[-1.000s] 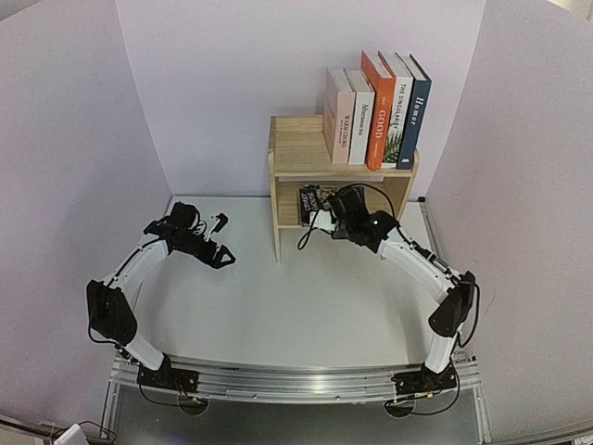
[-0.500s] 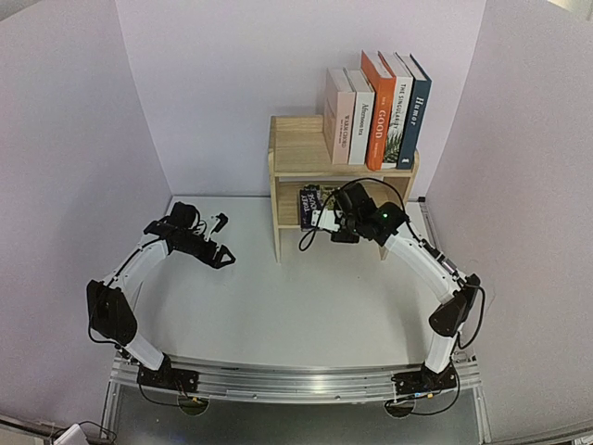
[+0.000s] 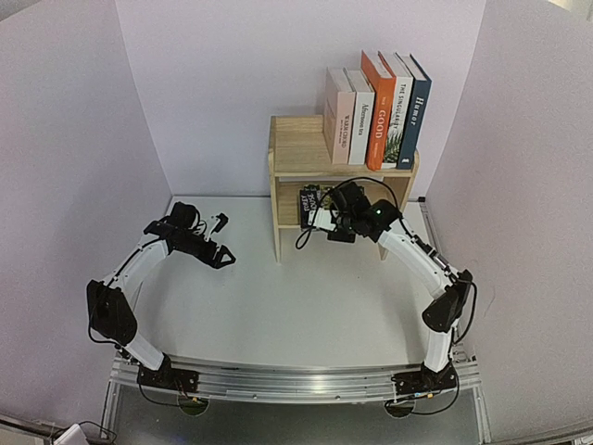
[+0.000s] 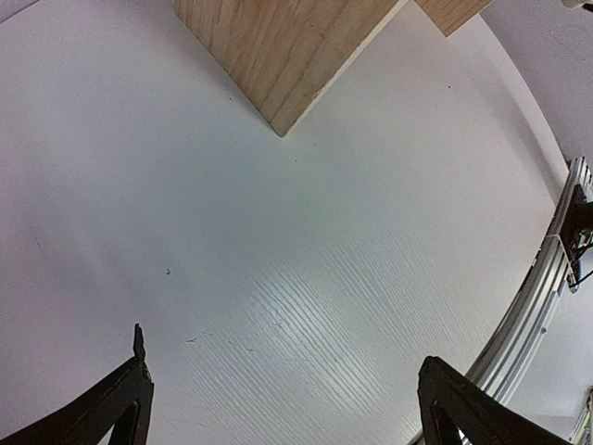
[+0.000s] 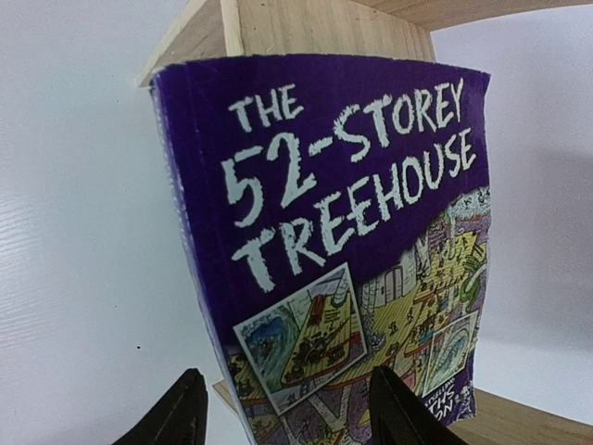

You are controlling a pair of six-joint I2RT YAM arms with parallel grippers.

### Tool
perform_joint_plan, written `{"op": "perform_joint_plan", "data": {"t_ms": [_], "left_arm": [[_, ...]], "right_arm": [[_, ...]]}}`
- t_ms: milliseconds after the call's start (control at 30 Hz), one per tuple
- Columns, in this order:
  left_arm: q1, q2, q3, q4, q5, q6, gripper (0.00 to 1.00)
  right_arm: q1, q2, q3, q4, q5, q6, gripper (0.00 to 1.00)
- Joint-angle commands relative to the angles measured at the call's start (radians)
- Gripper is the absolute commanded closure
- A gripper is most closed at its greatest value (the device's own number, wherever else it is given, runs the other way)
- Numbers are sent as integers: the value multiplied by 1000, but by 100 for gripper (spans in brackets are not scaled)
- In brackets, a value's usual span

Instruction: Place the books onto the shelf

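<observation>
The purple paperback book (image 5: pixel 334 213), titled "The 52-Storey Treehouse", stands cover-out just ahead of the right gripper (image 5: pixel 285 375). Its black fingers (image 5: pixel 181 413) are spread partway apart with nothing clamped between them. One finger overlaps the cover's lower edge, and I cannot tell whether it touches. The book sits in the lower tier of the light wooden two-tier shelf (image 3: pixel 296 148), toward its 9 o'clock end.

On the top tier, five upright books (image 3: pixel 375 107) (two white, one orange, another white, one dark blue) are packed at the 3 o'clock end, leaving bare wood at 9 o'clock. The shelf stands at 12 o'clock on the white table (image 3: pixel 278 297), with broad open tabletop in front of it.

At 9 o'clock the left gripper (image 4: pixel 284 371) hangs over bare table, fingers spread wide, empty.

Since a second ago the right forearm has swung nearer the shelf front. The left arm has not moved.
</observation>
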State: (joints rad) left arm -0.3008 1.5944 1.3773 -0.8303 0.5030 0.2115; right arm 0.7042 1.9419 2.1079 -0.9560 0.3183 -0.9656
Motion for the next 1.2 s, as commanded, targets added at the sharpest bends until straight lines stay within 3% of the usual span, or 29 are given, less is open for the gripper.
{"op": "perform_joint_plan", "data": {"t_ms": [0, 300, 1167], "left_arm": [[2, 1, -6, 4, 11, 19, 1], [1, 2, -10, 8, 13, 24, 1], [1, 9, -9, 5, 8, 24, 0]], "right_arm": [[-21, 23, 52, -4, -10, 6, 45], [-48, 54, 85, 9, -10, 11, 58], [-84, 126, 180, 70, 0, 94, 61]]}}
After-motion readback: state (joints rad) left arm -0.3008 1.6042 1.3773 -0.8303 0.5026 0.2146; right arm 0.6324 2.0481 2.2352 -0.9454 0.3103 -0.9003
